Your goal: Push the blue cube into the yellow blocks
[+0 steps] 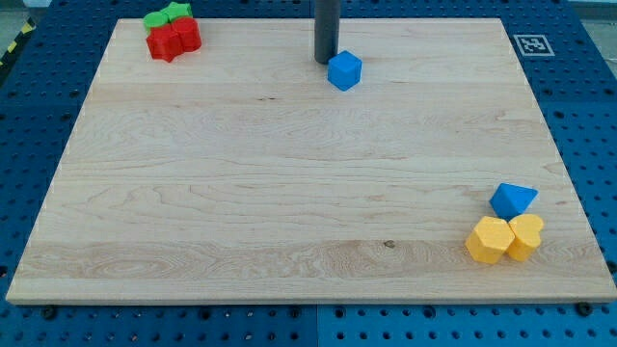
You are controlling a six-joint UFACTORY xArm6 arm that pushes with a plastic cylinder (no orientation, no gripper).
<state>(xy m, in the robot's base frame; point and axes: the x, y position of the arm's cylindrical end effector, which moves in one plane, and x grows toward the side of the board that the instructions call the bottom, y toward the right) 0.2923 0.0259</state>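
Note:
The blue cube [344, 70] sits near the view's top centre of the wooden board. My tip [325, 62] is just to the cube's left, touching or almost touching it. Two yellow blocks sit together at the view's bottom right: a hexagonal one [489, 240] and a heart-shaped one [525, 236]. A second blue block [512, 200], wedge-like, rests just above them, touching them.
At the view's top left is a cluster of two red blocks [174, 40] with green blocks [166, 15] behind them. The wooden board [289, 193] lies on a blue pegboard. A fiducial marker [530, 43] is at the board's top right corner.

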